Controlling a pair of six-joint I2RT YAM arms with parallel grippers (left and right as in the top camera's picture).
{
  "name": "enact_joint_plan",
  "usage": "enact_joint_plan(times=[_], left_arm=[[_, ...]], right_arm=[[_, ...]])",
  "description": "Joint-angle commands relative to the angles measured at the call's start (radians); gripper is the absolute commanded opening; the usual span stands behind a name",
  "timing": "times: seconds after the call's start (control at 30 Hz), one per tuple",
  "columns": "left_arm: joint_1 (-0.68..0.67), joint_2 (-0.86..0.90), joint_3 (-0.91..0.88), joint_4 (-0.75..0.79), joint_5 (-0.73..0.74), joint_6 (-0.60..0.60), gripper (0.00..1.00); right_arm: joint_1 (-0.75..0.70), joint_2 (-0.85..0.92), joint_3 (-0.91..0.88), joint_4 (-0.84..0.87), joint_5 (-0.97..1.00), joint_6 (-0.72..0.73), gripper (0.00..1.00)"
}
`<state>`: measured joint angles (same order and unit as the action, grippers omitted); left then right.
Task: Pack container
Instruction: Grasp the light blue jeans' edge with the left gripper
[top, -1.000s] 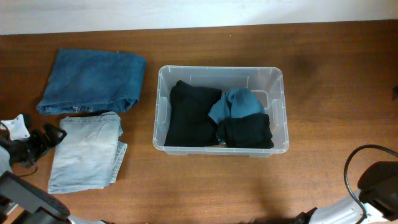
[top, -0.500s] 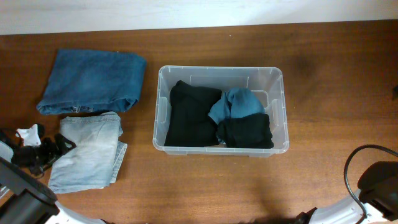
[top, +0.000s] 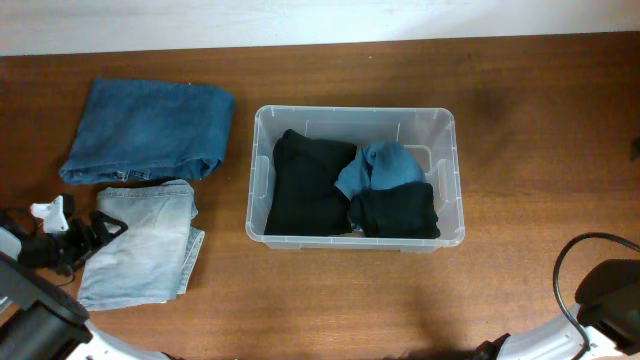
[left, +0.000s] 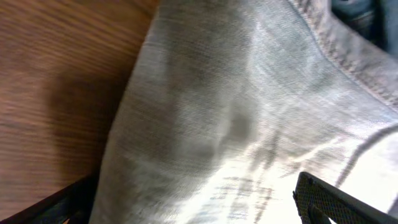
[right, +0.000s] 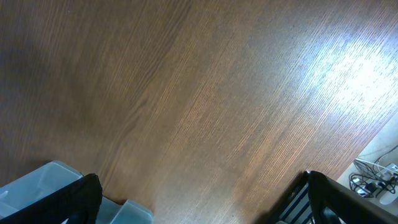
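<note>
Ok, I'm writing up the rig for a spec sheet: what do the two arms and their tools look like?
Both arms are mostly black with pale grey links. The left arm ends in the black left tool, with a small white piece beside it. The right arm shows a bulky black housing and a looping black cable. The right tool has flat black fingers.

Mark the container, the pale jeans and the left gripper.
container (top: 449, 170), overhead view, right wall.
pale jeans (top: 140, 250), overhead view, middle of the folded cloth.
left gripper (top: 100, 236), overhead view, midway between its open fingertips, at the jeans' left edge.
</note>
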<state>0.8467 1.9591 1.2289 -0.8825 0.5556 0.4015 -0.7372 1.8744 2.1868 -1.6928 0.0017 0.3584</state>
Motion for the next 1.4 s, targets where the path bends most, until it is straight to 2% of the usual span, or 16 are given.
enact_joint_plan(times=[0.0,0.3,0.7,0.9,0.93,1.0,1.17,1.23,1.33,1.37], left_arm=[[0.0,0.058,0.0,-0.021,0.088,0.019,0.99],[0.0,0.151,-0.002,-0.042,0.084,0.019,0.99],[-0.002,0.16,-0.002,-0.058,0.075,0.013,0.99],[-0.002,0.16,-0.002,-0.062,-0.021,0.012,1.0],[-0.002,0.16,-0.002,-0.061,-0.026,0.013,0.94],[-0.002,0.16,-0.002,-0.061,-0.026,0.012,0.72],[-0.002,0.16,-0.002,-0.067,-0.03,0.012,0.47],[-0.002,0.16,-0.002,-0.069,-0.03,0.012,0.29],[-0.002,0.16,-0.002,-0.068,-0.029,0.012,0.15],[-0.001,0.16,-0.002,-0.068,-0.029,0.012,0.08]], right_arm=[[-0.004,-0.022,-0.001,-0.005,0.002,-0.003,0.99],[-0.003,-0.022,-0.001,-0.005,0.002,-0.003,0.98],[-0.004,-0.022,-0.001,-0.005,0.002,-0.003,0.98],[-0.004,-0.022,-0.001,-0.005,0.002,-0.003,0.98],[-0.004,-0.022,-0.001,-0.005,0.002,-0.003,0.98],[-0.004,-0.022,-0.001,-0.005,0.002,-0.003,0.99],[-0.003,-0.022,-0.001,-0.005,0.002,-0.003,0.98],[-0.004,-0.022,-0.001,-0.005,0.002,-0.003,0.98],[-0.004,-0.022,-0.001,-0.005,0.002,-0.003,0.98],[-0.004,-0.022,-0.001,-0.005,0.002,-0.003,0.98]])
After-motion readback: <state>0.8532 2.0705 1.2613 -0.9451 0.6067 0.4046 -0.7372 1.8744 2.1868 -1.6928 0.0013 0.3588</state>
